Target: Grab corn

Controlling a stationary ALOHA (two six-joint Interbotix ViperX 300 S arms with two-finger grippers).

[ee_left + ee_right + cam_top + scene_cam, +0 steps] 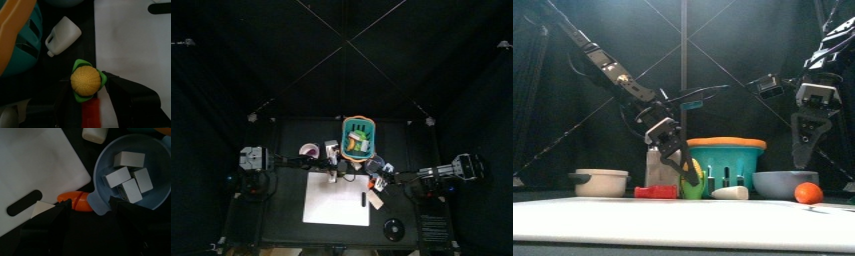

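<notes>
Two arms hang over the table, and the left gripper (pixel 672 140) is the nearer to the corn (pixel 86 80): its wrist view looks straight down the cob's end, a round yellow face ringed in green husk, sitting between the jaws at their tips. So the corn's long axis appears to run in line with the gripper, pointing up toward it, and the jaws stand narrowly parted around it; whether they already press it I cannot tell. Taking the teal basket (pixel 727 158) as landmark, a white pot (pixel 600 182) stands well to its left, then a red block (pixel 653 191), then the corn (pixel 691 180) just in front of the basket's left side. A white bottle (pixel 62 35) lies near the basket's wall. Right of the basket comes a blue bowl (pixel 131 175) holding several pale cubes (pixel 127 177), with an orange piece (pixel 77 201) at its rim. The right gripper (pixel 808 125) hovers above that bowl, jaws apart and empty.
</notes>
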